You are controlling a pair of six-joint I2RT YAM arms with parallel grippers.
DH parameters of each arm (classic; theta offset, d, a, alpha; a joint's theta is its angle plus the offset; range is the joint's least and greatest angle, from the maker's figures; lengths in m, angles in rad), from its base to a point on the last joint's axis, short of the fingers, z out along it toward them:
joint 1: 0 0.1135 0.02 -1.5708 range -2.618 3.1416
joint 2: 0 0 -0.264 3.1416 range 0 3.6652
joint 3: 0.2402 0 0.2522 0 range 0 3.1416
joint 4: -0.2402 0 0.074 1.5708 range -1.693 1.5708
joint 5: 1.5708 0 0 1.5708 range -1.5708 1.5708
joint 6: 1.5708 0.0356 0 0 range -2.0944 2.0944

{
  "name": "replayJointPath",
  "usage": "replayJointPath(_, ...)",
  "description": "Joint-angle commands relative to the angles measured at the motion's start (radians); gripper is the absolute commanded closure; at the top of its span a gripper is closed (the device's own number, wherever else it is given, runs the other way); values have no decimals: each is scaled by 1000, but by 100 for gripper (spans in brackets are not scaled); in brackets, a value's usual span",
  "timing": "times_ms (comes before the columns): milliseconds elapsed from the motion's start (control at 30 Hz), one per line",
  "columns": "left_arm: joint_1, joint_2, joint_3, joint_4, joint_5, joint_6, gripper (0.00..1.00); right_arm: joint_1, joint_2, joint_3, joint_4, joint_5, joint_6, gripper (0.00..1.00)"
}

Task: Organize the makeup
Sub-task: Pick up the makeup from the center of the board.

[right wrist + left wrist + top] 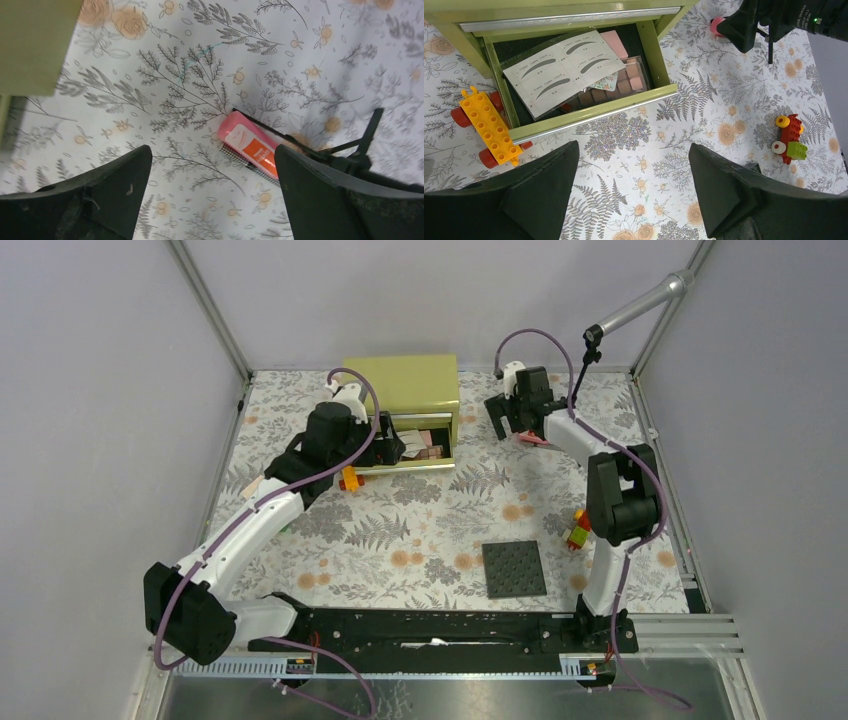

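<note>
The green drawer box [400, 385] has its drawer [589, 112] open. Inside lie a white eyebrow-stencil card [559, 67], a brown-pink palette [621, 85] and a pink square compact [614, 42]. My left gripper [392, 448] hovers open and empty just in front of the drawer; the left wrist view [633, 150] shows only cloth between its fingers. A pink-red tube [250, 145] lies on the cloth over a thin black stick [260, 124] and a checked strip. My right gripper [212, 150] is open and empty above and beside the tube [533, 439]. Sponges and the cream tube are out of view.
An orange toy car [486, 127] sits against the drawer's left front corner. A red-yellow-green block toy [578, 530] and a dark grey studded plate [514, 568] lie nearer the arms. A black microphone stand [590, 345] stands behind the right gripper.
</note>
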Motion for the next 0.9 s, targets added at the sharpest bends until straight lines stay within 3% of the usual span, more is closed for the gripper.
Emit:
replayJointPath(0, 6, -27, 17, 31, 28, 13, 12, -3, 32, 88, -172, -70, -308, 0)
replayJointPath(133, 7, -29, 14, 31, 29, 13, 12, -3, 40, 98, -253, -139, -632, 0)
replayJointPath(267, 8, -29, 15, 33, 33, 13, 12, -14, 79, 198, -367, -161, -829, 0)
replayJointPath(567, 16, -28, 12, 37, 47, 13, 12, -36, 382, 696, -854, -295, -936, 0)
replayJointPath(667, 16, -26, 14, 37, 55, 12, 12, -44, 439, 781, -903, -311, -934, 1)
replayJointPath(867, 18, -26, 11, 38, 57, 11, 12, -52, 466, 780, -880, -291, -939, 3)
